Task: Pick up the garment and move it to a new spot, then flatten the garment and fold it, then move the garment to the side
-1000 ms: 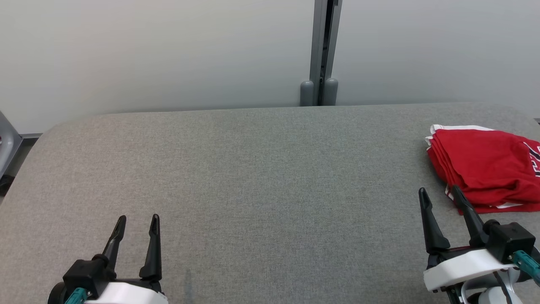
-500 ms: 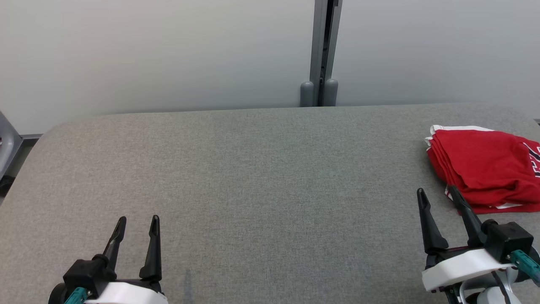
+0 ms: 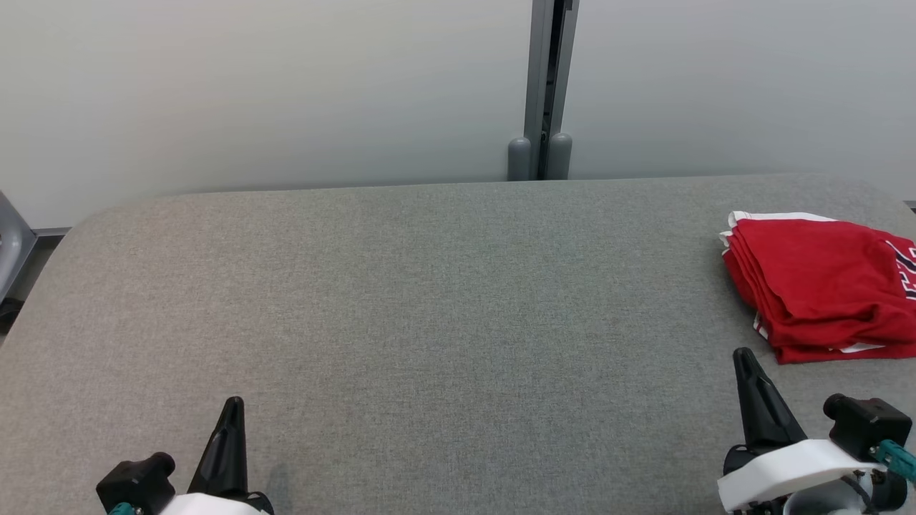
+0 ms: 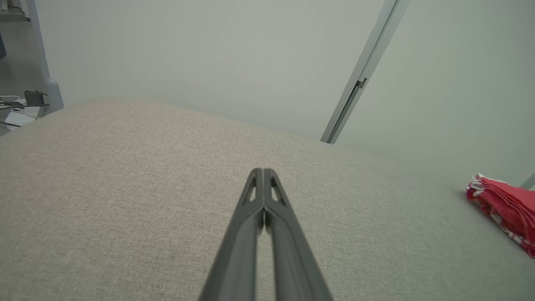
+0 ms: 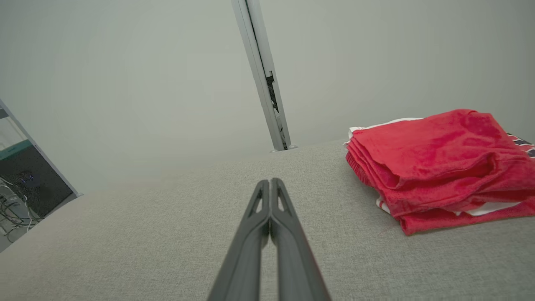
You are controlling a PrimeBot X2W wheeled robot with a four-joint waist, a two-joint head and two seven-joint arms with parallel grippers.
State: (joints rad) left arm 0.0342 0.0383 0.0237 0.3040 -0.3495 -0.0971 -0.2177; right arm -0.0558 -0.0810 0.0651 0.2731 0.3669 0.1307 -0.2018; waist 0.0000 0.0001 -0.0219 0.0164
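Garment of folded red cloth [image 3: 816, 286] lies on the grey bench [image 3: 429, 322] just beyond the clenched, empty right tool [image 3: 743, 353], well apart from the clenched left tool [image 3: 232, 402].

- Grey upholstered tabletop [image 3: 429, 300]: woven cloth, matt, with a fine, slightly rough weave.
- Folded red garment with white trim [image 3: 816, 286], far right: soft cloth, matt, faintly fleecy.
- Long dark fingers of the left gripper [image 3: 232, 409] and right gripper [image 3: 744, 357]: matt black plastic; white shells [image 3: 787, 461] behind them smooth plastic.
- Grey upright post [image 3: 547, 86], far centre: smooth metal, dull sheen.
- Pale wall panels [image 3: 250, 93]: smooth, matt.
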